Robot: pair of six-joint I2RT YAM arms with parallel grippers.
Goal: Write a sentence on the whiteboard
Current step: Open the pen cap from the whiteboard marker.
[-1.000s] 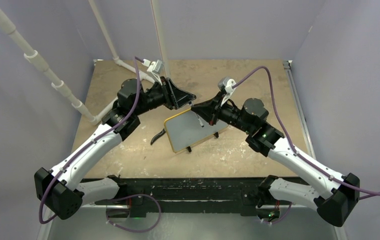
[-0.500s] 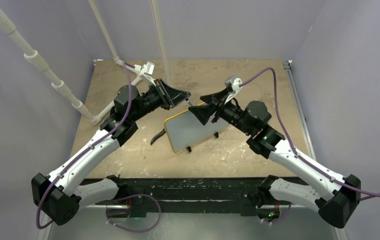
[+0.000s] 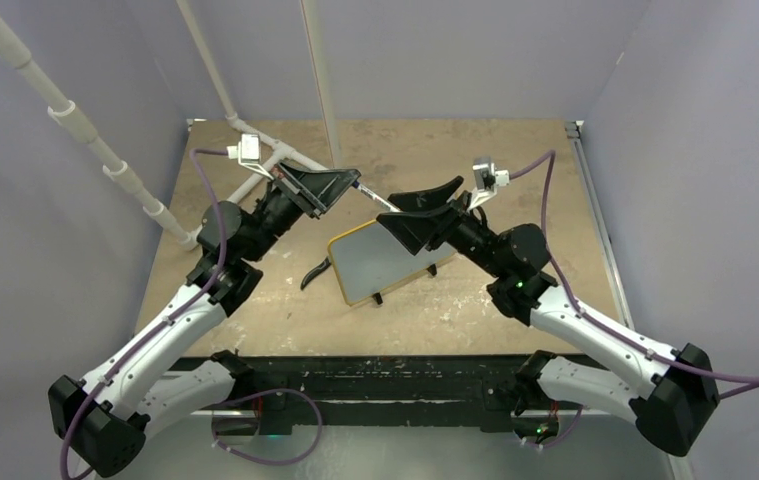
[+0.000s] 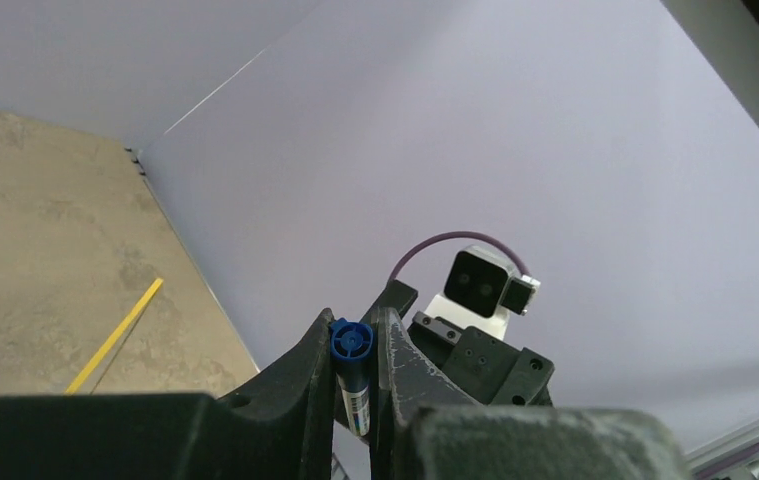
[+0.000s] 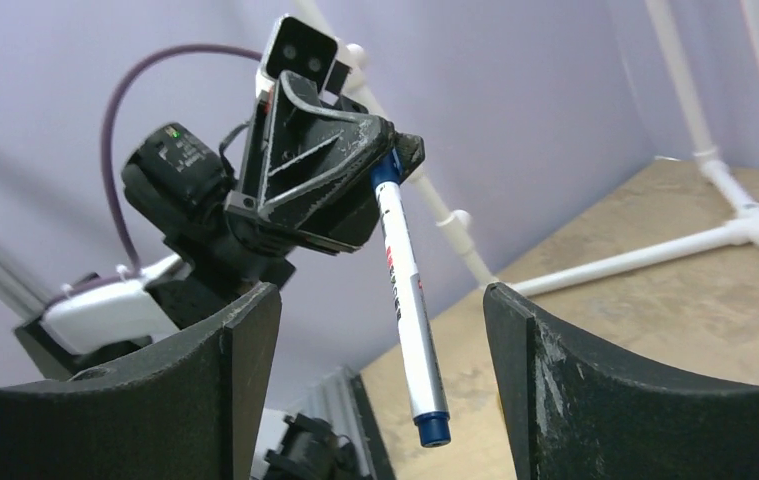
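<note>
Robotics lab, enclosed test cell. Shown by: plain lavender walls (image 3: 455,50) on 3 sides of a worn plywood table (image 3: 515,160); left arm (image 3: 170,325) & right arm (image 3: 595,330) bolted at its near edge; white PVC pipe frame (image 3: 85,135); purple cables (image 5: 180,49); wrist cam (image 4: 482,283).

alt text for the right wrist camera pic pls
The left pincer grips a white marker by its blue top end; it hangs tilted, framed by the open right pincer in the foreground. Behind are a lavender wall, white pipes and a tan tabletop.
</note>
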